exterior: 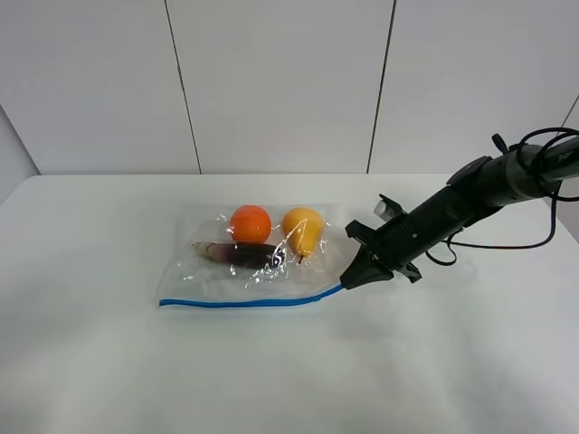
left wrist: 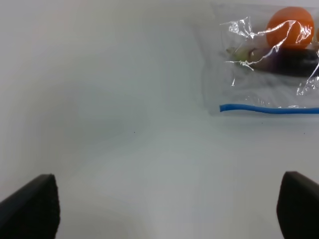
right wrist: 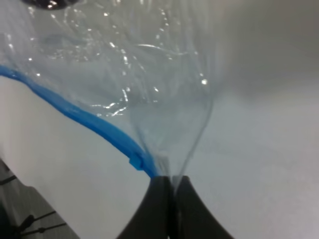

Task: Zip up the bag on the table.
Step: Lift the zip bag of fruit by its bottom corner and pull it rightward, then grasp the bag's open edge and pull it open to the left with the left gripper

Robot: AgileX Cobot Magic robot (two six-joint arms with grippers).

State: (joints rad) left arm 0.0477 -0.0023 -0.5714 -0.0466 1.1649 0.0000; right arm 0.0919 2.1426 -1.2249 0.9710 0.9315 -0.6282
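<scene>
The clear crinkly bag (exterior: 208, 276) lies flat on the white table (exterior: 99, 371), its blue zipper strip (exterior: 244, 303) along the near edge. Inside are an orange (exterior: 251, 223), a yellow pear (exterior: 303, 231) and a dark purple item (exterior: 237, 254). My right gripper (exterior: 346, 282) is shut on the bag's right corner, at the end of the zipper. In the right wrist view its fingertips (right wrist: 169, 186) pinch the plastic (right wrist: 149, 99) right beside the blue strip (right wrist: 89, 122). My left gripper (left wrist: 167, 199) is open over bare table, well apart from the bag (left wrist: 259, 69). It does not show in the high view.
The right arm (exterior: 470, 194) reaches in from the right edge with a black cable looping beside it. A panelled white wall stands behind the table. Bare tabletop lies left of and in front of the bag.
</scene>
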